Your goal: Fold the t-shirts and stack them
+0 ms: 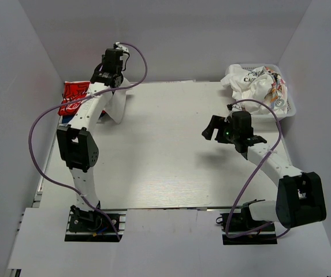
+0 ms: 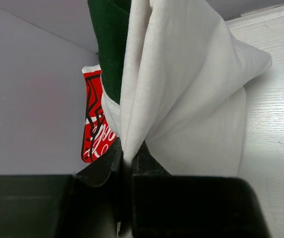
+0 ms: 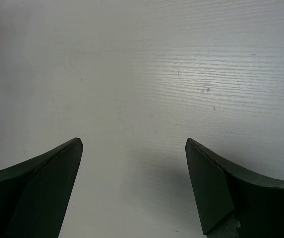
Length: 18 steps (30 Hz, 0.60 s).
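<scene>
My left gripper (image 1: 114, 74) is at the far left of the table, shut on a pinched fold of an off-white t-shirt (image 1: 117, 105) that hangs down to the table. The left wrist view shows the fingertips (image 2: 109, 161) closed on the white cloth (image 2: 181, 84), with dark green cloth (image 2: 111, 49) against it. A red t-shirt with white Coca-Cola script (image 1: 73, 98) lies folded at the far left edge, just left of the gripper; it also shows in the left wrist view (image 2: 94, 130). My right gripper (image 1: 214, 128) is open and empty above bare table (image 3: 134, 144).
A white mesh basket (image 1: 293, 108) at the back right holds crumpled off-white printed t-shirts (image 1: 256, 85). White walls enclose the table on the left, back and right. Purple cables loop off both arms.
</scene>
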Available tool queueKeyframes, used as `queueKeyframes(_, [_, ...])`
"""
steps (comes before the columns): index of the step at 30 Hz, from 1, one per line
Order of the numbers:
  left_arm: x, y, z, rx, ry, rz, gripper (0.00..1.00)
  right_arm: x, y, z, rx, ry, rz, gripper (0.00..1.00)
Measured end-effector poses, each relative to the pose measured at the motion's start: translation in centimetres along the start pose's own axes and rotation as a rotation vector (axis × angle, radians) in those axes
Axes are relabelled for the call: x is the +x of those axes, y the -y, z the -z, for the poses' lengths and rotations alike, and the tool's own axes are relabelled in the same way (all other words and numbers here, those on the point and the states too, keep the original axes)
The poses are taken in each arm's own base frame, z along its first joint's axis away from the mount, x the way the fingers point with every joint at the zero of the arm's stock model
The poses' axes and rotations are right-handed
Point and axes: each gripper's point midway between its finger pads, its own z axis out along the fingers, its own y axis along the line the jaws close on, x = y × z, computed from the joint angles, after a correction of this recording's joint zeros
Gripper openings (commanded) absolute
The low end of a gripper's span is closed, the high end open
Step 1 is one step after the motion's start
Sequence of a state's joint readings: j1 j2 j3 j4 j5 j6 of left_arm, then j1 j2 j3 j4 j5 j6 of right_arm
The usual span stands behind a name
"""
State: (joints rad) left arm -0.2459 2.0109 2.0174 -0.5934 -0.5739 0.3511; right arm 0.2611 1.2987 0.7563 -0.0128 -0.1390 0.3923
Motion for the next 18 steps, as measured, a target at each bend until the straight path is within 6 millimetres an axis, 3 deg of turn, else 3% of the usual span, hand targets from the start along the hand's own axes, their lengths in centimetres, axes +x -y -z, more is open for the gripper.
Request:
queueKeyframes(5, [-1.2, -1.7, 1.7, -0.013, 0.036, 0.026, 0.00, 0.4, 0.1, 0.0, 0.005, -0.018, -0.005, 0.90])
queueKeyframes(10, [-3.7, -3.7, 3.2, -0.035, 0.094, 0.067, 0.00, 0.6, 0.2, -0.1, 0.008, -0.023, -0.014, 0.90])
queueKeyframes(18, [-4.1, -5.6, 2.8, -0.060, 0.109, 0.099, 0.00, 1.5, 0.9, -0.8, 0.034, -0.054, -0.030, 0.90])
